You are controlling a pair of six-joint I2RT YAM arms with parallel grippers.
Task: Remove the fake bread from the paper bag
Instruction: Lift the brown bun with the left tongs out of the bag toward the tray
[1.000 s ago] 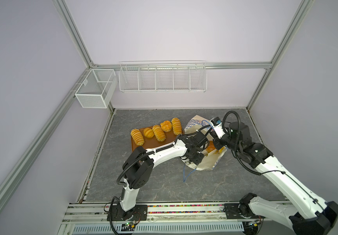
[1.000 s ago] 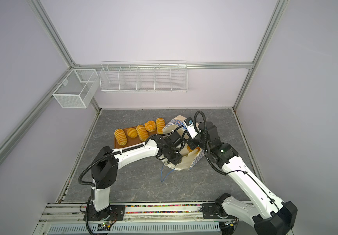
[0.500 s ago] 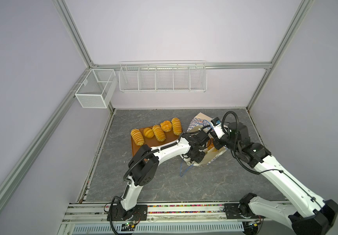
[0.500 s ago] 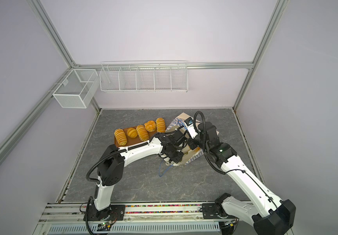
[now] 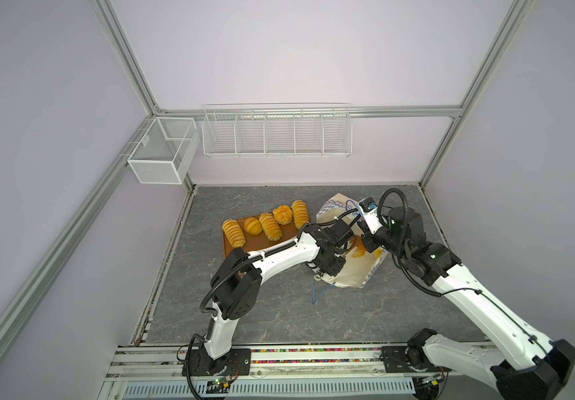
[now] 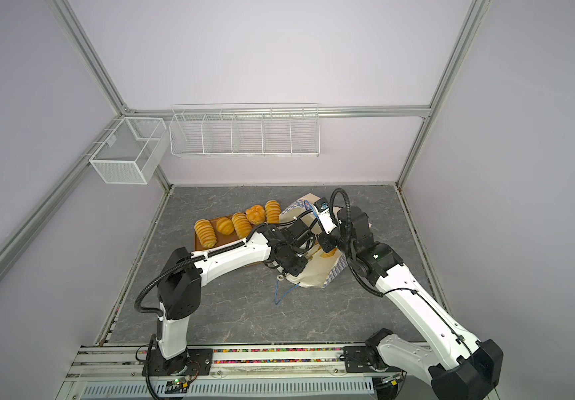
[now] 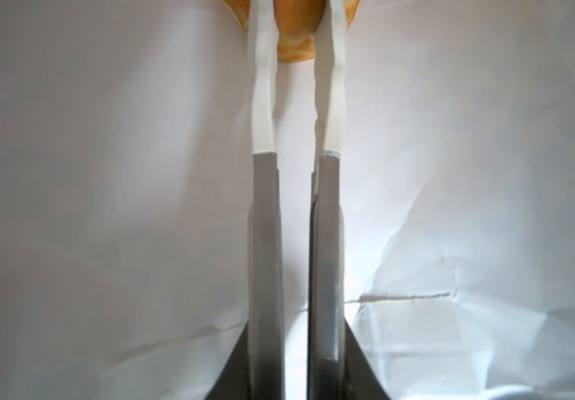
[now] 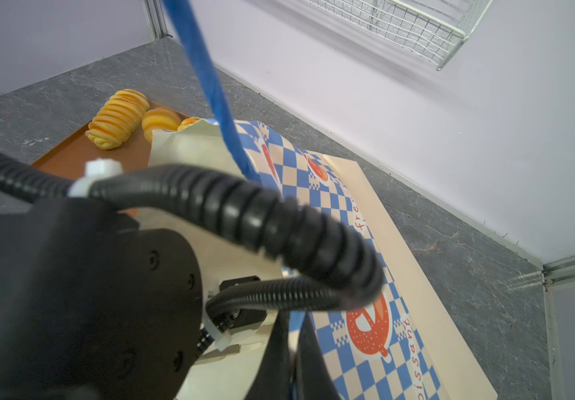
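The paper bag (image 5: 351, 273) (image 6: 313, 273) lies on its side right of the tray, its mouth toward the tray. My left gripper (image 7: 294, 20) is reached deep inside it, its white-taped fingertips (image 7: 261, 52) shut on a piece of golden fake bread (image 7: 296, 52). That bread (image 5: 358, 251) (image 6: 327, 254) shows through the bag's mouth in both top views. My right gripper (image 8: 293, 346) is shut on the bag's blue cord handle (image 8: 206, 76) and holds the rim up. Several pieces of fake bread (image 5: 268, 227) (image 8: 116, 119) lie on the brown tray (image 5: 254, 242).
The bag's other blue cord handle (image 5: 320, 292) trails loose on the grey floor in front of the bag. A white wire rack (image 5: 275, 131) hangs on the back wall and a mesh box (image 5: 163, 150) on the left wall. Both arms cross closely at the bag's mouth.
My left arm has barely moved, but its jaws have closed onto the bread. The right gripper has kept its hold on the handle.
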